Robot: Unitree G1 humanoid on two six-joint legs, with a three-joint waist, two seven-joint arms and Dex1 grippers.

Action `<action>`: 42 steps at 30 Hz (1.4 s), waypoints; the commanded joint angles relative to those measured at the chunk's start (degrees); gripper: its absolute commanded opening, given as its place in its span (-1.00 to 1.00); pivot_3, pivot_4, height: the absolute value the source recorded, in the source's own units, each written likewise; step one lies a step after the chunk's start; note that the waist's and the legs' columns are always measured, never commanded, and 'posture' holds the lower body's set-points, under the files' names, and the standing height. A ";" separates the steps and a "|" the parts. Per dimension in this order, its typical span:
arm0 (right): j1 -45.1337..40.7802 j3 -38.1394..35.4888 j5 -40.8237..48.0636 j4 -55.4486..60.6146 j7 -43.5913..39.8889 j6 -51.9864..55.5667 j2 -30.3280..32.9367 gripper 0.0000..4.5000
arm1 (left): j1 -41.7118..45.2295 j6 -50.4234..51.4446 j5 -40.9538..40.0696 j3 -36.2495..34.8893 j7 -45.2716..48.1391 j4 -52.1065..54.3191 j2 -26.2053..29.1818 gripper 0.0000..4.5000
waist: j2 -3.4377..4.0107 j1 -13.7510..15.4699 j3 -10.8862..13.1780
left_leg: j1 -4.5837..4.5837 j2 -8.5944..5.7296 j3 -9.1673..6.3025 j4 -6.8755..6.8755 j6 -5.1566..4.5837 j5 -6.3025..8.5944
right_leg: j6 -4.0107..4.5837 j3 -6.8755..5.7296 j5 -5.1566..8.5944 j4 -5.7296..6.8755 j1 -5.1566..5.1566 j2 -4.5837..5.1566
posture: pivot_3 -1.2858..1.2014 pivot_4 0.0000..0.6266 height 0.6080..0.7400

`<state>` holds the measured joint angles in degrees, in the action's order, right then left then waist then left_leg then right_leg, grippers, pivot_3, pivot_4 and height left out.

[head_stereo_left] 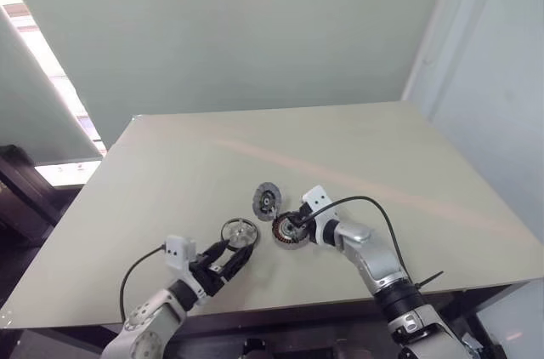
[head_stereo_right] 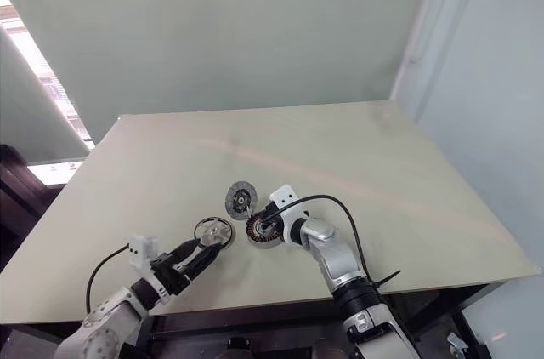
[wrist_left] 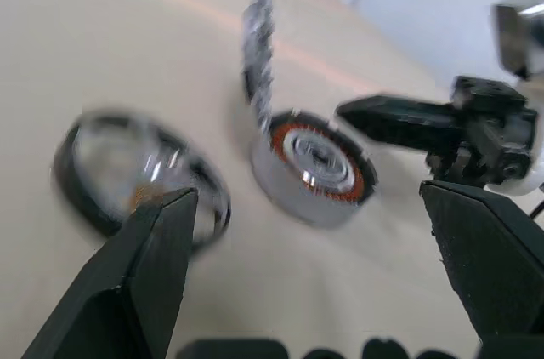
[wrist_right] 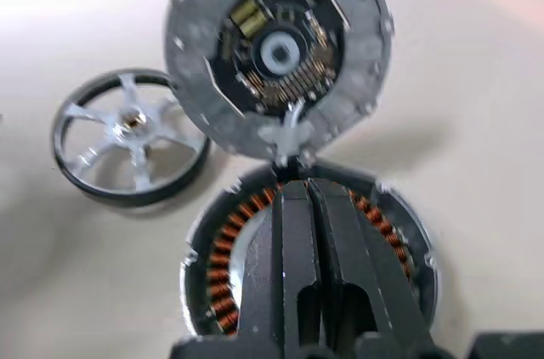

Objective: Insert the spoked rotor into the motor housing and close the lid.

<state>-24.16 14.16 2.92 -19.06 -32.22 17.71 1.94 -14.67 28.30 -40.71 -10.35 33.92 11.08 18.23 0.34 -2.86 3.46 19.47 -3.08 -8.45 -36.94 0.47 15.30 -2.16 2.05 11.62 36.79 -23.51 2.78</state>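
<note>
A pale beige table carries three small metal parts grouped near the middle of its near edge. The motor housing, a shallow round cup with copper-brown windings around a silver centre, lies flat on the table. The lid stands tilted upright just behind it, joined at the housing's far edge, its dark inner face turned toward the robot. The spoked rotor, a shiny wheel with thin spokes, lies flat just beside the housing, toward the table's left edge, apart from it. The right gripper reaches over the housing with its two black fingers pressed together, holding nothing. The left gripper sits just short of the rotor, jaws spread wide and empty.
</note>
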 commanded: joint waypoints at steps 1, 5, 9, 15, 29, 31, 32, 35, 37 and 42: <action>0.00 -0.38 1.16 4.69 -0.58 0.42 0.28 -0.98 | 0.26 4.22 -5.36 -3.89 -3.61 1.71 -1.32 1.00 | 0.00 0.05 0.00 | 0.00 0.00 0.01 -0.01 0.00 0.00 | 0.01 0.00 0.01 0.00 0.00 0.00 | 0.03 -1.00 1.00; 1.02 -0.03 1.44 7.44 -1.26 1.03 0.98 -0.98 | -0.05 4.91 -4.55 -4.21 -5.11 0.35 -2.61 1.00 | -0.03 0.04 -0.01 | 0.01 -0.04 0.01 -0.04 0.01 0.00 | 0.01 0.01 0.01 -0.03 0.04 0.03 | 0.03 -1.00 1.00; 3.27 1.80 1.65 11.09 -4.46 0.95 2.99 -0.98 | 1.79 3.07 -2.25 -4.16 -6.86 -3.37 -4.63 1.00 | -0.03 0.05 -0.01 | 0.02 -0.04 0.02 -0.02 0.02 0.01 | 0.10 0.01 0.06 -0.05 0.03 0.03 | 0.03 -1.00 1.00; 7.47 3.07 1.90 15.91 -6.85 1.80 5.53 -0.98 | 6.39 1.57 -1.01 -4.94 -8.95 -9.08 -8.08 1.00 | -0.06 0.05 -0.01 | 0.02 -0.03 0.02 -0.04 0.03 0.01 | 0.12 -0.01 0.07 -0.05 0.05 0.03 | 0.03 -1.00 1.00; 11.02 2.26 1.92 20.77 -5.00 4.04 6.51 -1.00 | 12.76 4.40 -0.56 -5.65 -13.03 -15.85 -10.20 0.42 | -0.14 0.05 -0.01 | 0.03 -0.04 0.04 -0.07 0.03 0.01 | 0.00 0.00 0.00 -0.05 0.06 0.04 | 0.03 -1.00 1.00; 11.24 2.11 1.97 21.19 -4.78 4.22 6.70 -1.00 | 12.95 4.90 -0.59 -5.68 -13.14 -16.00 -10.40 0.08 | -0.15 0.05 -0.01 | 0.04 -0.04 0.04 -0.07 0.03 0.01 | -0.01 0.00 0.00 -0.06 0.05 0.03 | 0.03 -1.00 1.00; 11.35 2.05 2.02 21.37 -4.69 4.31 6.78 -1.00 | 13.02 5.19 -0.63 -5.74 -13.19 -16.05 -10.48 -0.08 | -0.15 0.05 -0.01 | 0.04 -0.04 0.04 -0.06 0.03 0.01 | 0.00 0.00 0.00 -0.06 0.04 0.03 | 0.03 -1.00 1.00; 11.57 2.00 2.14 21.65 -4.58 4.42 6.95 -1.00 | 13.12 5.52 -0.68 -6.01 -13.27 -16.11 -10.72 -0.57 | -0.15 0.11 -0.02 | 0.03 -0.04 0.02 -0.05 0.03 0.01 | -0.01 -0.01 0.00 -0.06 0.05 0.04 | 0.03 -1.00 1.00; 11.71 1.89 2.20 21.71 -4.55 4.38 7.04 -1.00 | 13.28 5.30 -1.06 -6.58 -13.46 -16.33 -11.29 -0.81 | -0.15 0.06 -0.03 | -0.01 -0.04 0.01 -0.09 0.05 0.01 | 0.00 -0.03 0.00 -0.05 0.13 0.04 | 0.03 -1.00 1.00; 11.64 2.01 2.63 21.64 -4.46 4.23 7.37 -1.00 | 13.19 5.41 -3.56 -8.64 -13.04 -16.21 -12.60 -0.89 | -0.15 0.03 -0.03 | -0.04 -0.01 0.06 -0.16 0.06 0.01 | 0.13 -0.02 0.08 -0.04 0.17 0.03 | 0.03 -1.00 1.00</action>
<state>-11.71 16.84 4.48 0.17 -36.73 22.38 9.49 -1.42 33.61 -43.68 -17.12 21.78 -5.00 5.67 0.20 -2.83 3.43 19.43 -3.09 -8.39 -37.10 0.53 15.30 -2.03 2.02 11.70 36.75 -23.34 2.81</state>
